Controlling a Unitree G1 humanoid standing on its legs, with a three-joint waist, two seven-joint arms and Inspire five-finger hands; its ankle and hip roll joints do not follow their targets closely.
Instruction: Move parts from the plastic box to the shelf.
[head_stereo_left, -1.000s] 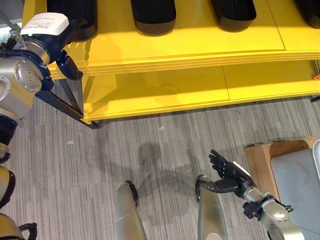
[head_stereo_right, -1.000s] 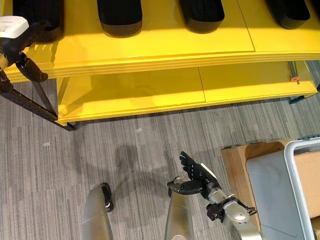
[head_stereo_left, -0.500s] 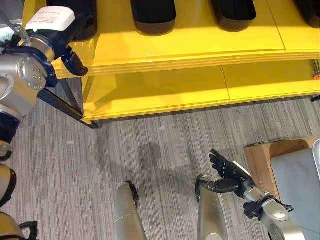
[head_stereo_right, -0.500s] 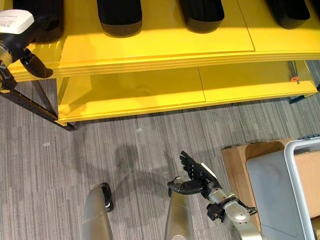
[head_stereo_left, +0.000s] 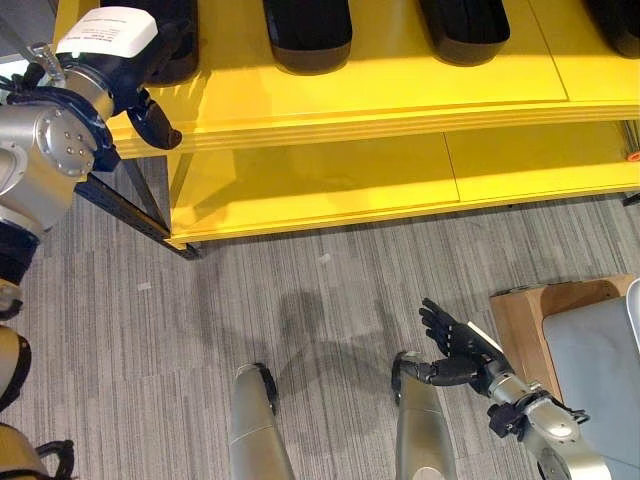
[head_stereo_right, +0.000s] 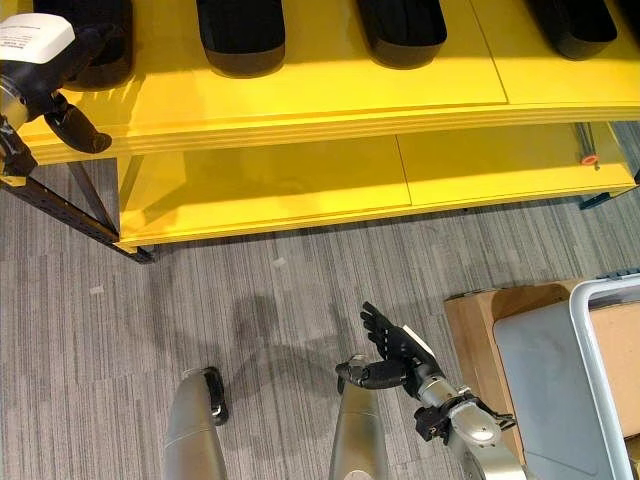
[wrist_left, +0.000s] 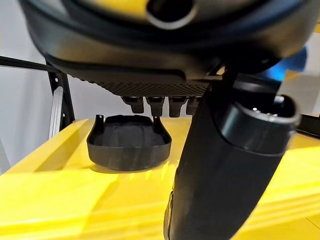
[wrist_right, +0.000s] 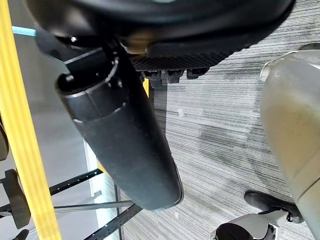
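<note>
Several black moulded parts lie in a row on the top level of the yellow shelf (head_stereo_left: 400, 92): one in the middle (head_stereo_left: 307, 30), one further right (head_stereo_left: 465, 25) and one at the left end (wrist_left: 129, 142). My left hand (head_stereo_left: 125, 75), with a white cover on its back, hovers at the shelf's left end, just short of that leftmost part. Its fingers (wrist_left: 160, 102) are straight, its thumb (wrist_left: 225, 165) hangs free, and it holds nothing. My right hand (head_stereo_left: 455, 345) hangs low over the carpet, open with fingers spread and empty.
A grey plastic box (head_stereo_left: 595, 355) stands by a cardboard box (head_stereo_left: 515, 310) at the lower right, with a pale rim of its own. A red-tipped tool (head_stereo_right: 588, 150) lies on the lower shelf level. A black frame bar (head_stereo_left: 130, 205) slants down at the shelf's left corner.
My left hand has edged a little to the right, further over the shelf's left end. The right hand has stayed where it was.
</note>
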